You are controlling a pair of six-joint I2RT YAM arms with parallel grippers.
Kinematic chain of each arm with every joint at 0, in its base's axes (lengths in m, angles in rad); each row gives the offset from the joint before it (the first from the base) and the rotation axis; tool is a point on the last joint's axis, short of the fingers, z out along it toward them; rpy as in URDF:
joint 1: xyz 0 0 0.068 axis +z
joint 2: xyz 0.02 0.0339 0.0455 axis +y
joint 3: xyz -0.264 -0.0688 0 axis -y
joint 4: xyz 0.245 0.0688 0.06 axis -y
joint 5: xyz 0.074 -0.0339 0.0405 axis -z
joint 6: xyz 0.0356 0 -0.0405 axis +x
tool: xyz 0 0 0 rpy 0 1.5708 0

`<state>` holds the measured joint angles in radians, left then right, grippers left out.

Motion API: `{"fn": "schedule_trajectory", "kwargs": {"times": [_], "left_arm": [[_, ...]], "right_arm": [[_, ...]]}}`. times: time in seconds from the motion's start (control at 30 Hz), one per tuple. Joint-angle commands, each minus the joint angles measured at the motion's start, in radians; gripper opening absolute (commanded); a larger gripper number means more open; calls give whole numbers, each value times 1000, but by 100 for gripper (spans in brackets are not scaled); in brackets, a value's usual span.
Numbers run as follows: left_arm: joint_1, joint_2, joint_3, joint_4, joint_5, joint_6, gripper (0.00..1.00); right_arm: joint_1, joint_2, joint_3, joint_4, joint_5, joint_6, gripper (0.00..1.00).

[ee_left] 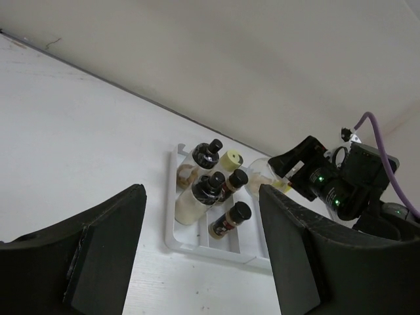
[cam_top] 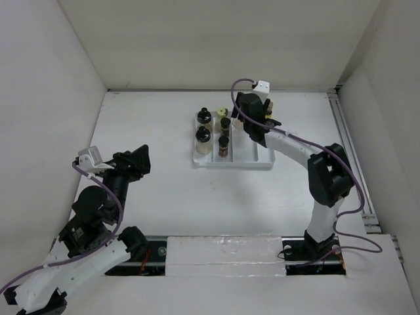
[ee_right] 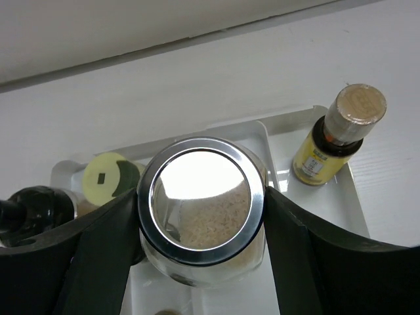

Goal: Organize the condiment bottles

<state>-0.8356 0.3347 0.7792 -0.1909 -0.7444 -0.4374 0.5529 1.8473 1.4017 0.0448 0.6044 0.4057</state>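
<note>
Right hand (ee_right: 200, 223) clenching steel-lidded glass jar (ee_right: 197, 197) by sides, keeping it upright over tray (cam_top: 243, 162) third compartment from left, beside yellow bottle (ee_right: 331, 141), probably grouping by kind. Left hand (ee_left: 200, 223) hanging released, well left of tray.

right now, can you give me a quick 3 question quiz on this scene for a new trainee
1. True or false: the left arm's jaws hold a bottle.
2. What do the right arm's jaws grip? A: a dark brown bottle. B: the wide clear glass jar with a shiny metal lid. C: a yellow-capped bottle.
3. Fill in: seen from the top camera, the two black-capped bottles with pale contents stand in the ___ compartment of the white four-compartment tray.
Key: 1 false, they are open and empty. 2 B. 3 left.
</note>
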Motion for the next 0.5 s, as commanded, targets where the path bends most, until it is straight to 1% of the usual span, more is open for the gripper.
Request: {"fn": "schedule_trajectory", "kwargs": {"times": [0.0,0.1,0.23,0.47], "left_arm": [[0,17,23,31,5,14,66],[0,27,23,31,5,23,66],[0,38,23,31,5,23,66],[0,47,23,31,5,23,66]], "right_arm": [[-33,-8,83,106,15,33,61],[-59,18,83,106,-50,19,61],[-91,41,83,106,-126,-13,65],[-100,70,83,119,-241,-111,66]]}}
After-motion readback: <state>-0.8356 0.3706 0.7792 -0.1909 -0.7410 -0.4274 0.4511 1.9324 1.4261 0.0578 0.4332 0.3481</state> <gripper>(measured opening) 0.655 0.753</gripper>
